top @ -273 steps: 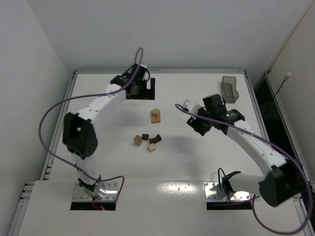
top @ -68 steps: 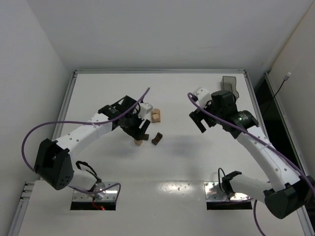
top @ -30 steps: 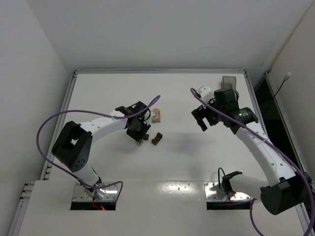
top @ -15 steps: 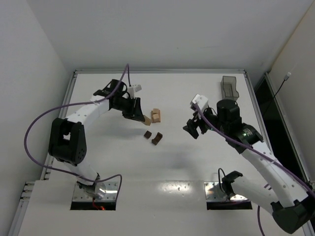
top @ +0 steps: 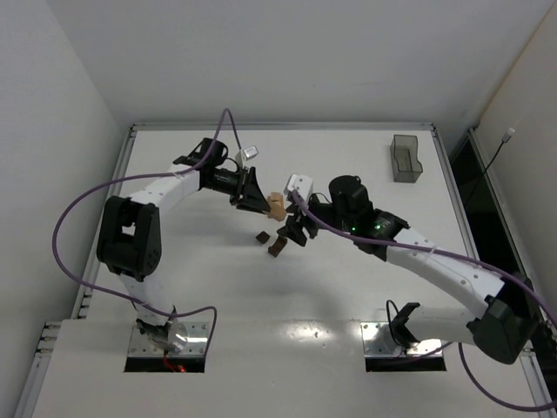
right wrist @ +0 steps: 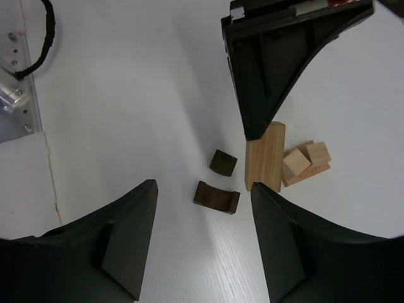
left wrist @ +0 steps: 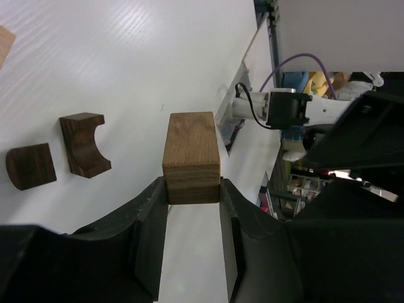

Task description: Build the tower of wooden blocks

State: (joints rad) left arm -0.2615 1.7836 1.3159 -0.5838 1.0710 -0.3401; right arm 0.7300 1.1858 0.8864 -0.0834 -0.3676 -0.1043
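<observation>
The wood block tower is a low cluster of tan blocks (top: 277, 206) (right wrist: 307, 163) in the middle of the table. My left gripper (top: 257, 204) (left wrist: 192, 186) is shut on a long tan block (left wrist: 191, 156) (right wrist: 266, 156), which it holds just in front of that cluster. A dark arch block (top: 277, 247) (left wrist: 84, 144) (right wrist: 216, 196) and a dark half-round block (top: 261, 236) (left wrist: 31, 165) (right wrist: 223, 162) lie on the table in front. My right gripper (top: 291, 233) (right wrist: 202, 189) is open just right of the held tan block, apart from it.
A translucent grey container (top: 405, 158) stands at the back right. The left arm's purple cable (top: 83, 209) loops out over the left side of the white table (top: 348, 296). The two grippers are close together near the blocks.
My right arm has swung left from the table's right half to just right of the held tan block, and its jaws have widened. The left gripper has carried its tan block slightly right, toward the cluster.
</observation>
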